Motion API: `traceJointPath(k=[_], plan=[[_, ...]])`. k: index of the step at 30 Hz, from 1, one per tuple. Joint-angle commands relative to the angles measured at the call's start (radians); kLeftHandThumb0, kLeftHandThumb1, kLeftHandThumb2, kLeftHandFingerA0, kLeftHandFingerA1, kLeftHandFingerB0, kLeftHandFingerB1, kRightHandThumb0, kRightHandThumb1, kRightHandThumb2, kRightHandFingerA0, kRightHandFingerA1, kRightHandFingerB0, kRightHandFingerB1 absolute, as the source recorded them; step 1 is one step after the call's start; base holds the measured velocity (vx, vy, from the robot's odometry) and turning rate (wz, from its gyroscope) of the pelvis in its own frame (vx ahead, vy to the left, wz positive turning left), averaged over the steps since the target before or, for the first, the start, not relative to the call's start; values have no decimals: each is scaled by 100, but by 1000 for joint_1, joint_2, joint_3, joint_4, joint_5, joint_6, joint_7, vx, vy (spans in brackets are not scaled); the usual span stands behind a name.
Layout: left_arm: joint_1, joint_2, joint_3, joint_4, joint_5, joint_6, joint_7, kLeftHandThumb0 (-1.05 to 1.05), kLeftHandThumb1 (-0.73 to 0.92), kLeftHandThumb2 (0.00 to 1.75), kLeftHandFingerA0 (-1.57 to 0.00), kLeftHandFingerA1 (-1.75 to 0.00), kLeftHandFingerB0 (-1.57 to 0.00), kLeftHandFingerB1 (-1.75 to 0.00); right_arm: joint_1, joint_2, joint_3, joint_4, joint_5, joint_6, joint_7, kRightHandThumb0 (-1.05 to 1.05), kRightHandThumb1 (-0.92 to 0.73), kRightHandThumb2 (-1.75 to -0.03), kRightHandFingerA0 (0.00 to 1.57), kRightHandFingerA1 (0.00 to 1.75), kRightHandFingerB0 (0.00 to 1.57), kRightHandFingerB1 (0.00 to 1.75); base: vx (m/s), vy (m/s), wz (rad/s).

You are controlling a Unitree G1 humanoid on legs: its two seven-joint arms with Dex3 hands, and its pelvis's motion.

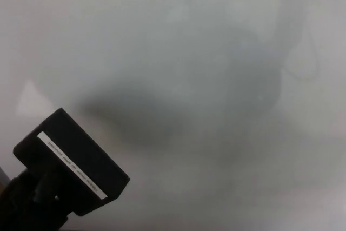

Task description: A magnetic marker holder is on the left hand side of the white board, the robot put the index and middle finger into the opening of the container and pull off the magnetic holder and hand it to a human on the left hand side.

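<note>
Already the marker holder (70, 167) is off the whiteboard (216, 52), sitting at eight o'clock; the left robot hand (30, 206) is gripping it from below. Handing over is remaining; no person is showing.

The black box-shaped plastic marker holder (73, 169) looks matt, with a white paper-like label strip (71, 164); the white board (216, 52) is smooth, faintly glossy.

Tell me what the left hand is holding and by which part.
The left hand holds the black magnetic marker holder by its lower-left end, at the picture's bottom-left corner. The exact finger placement is too dark to tell.
</note>
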Motion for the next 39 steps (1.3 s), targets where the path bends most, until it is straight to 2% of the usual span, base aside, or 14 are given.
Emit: traceJointPath(k=[1, 2, 11, 15, 16, 20, 21, 23, 29, 30, 34, 35, 38, 39], plan=[[-81, 127, 276, -133, -946, 150, 11, -32, 68, 60, -93, -103, -74, -55, 0, -31, 24, 12, -53, 76, -86, -40, -50, -87, 86, 74, 71, 66, 0, 0, 0], [-86, 128, 277, -132, -938, 149, 7, -35, 67, 60, -96, -95, -74, -57, 1, -32, 25, 11, -54, 77, -88, -37, -62, -58, 91, 63, 75, 50, 0, 0, 0], [-104, 184, 294, -106, -880, 189, -66, -43, 53, 56, -96, -81, -78, -47, 1, -33, 29, 8, -57, 82, -95, -35, -61, -59, 91, 58, 75, 50, 0, 0, 0], [-131, 179, 288, -87, -838, 177, -203, -47, 48, 55, -83, -68, -54, -39, -4, -35, 36, 11, -67, 90, -113, -36, -61, -58, 91, 61, 75, 50, 0, 0, 0], [-129, 147, 286, -119, -818, 128, -225, -73, 45, 80, -71, -61, -39, -46, -3, -35, 37, 12, -67, 91, -114, -35, -61, -58, 92, 60, 75, 50, 0, 0, 0], [-110, 106, 284, -167, -780, 63, -238, -79, 47, 79, -68, -59, -36, -44, -3, -35, 42, 17, -69, 94, -123, -35, -60, -58, 92, 60, 76, 50, 0, 0, 0], [-109, 100, 285, -167, -762, 45, -248, -73, 57, 58, -78, -57, -42, -35, -2, -35, 44, 17, -71, 97, -126, -36, -61, -58, 92, 66, 76, 50, 0, 0, 0], [-99, 105, 285, -149, -763, 65, -256, -75, 43, 83, -63, -58, -32, -44, -1, -35, 48, 15, -75, 103, -130, -40, -49, -86, 86, 74, 71, 66, 0, 0, 0], [-105, 114, 271, -112, -738, 68, -299, -97, 49, 86, -66, -50, -37, -39, -1, -36, 56, 14, -80, 110, -142, -35, -61, -58, 92, 59, 75, 50, 0, 0, 0], [-109, 114, 268, -105, -745, 73, -295, -90, 46, 83, -65, -51, -36, -40, -1, -37, 61, 13, -88, 116, -151, -40, -49, -86, 87, 73, 71, 66, 0, 0, 0], [-100, 122, 252, -117, -794, 119, -242, -77, 39, 79, -58, -52, -35, -42, -3, -36, 62, 12, -86, 124, -151, -39, -49, -86, 85, 74, 71, 66, 0, 0, 0], [-99, 121, 250, -117, -797, 118, -244, -76, 47, 56, -62, -45, -42, -35, -3, -36, 63, 11, -88, 124, -155, -39, -48, -85, 86, 73, 71, 66, 0, 0, 0], [-96, 122, 246, -117, -805, 116, -245, -76, 47, 56, -62, -45, -42, -35, -3, -36, 66, 12, -90, 124, -163, -39, -48, -85, 86, 73, 71, 66, 0, 0, 0], [-96, 127, 244, -111, -798, 111, -254, -77, 49, 56, -65, -46, -43, -35, -4, -37, 68, 12, -91, 125, -165, -36, -61, -58, 92, 60, 75, 50, 0, 0, 0]])
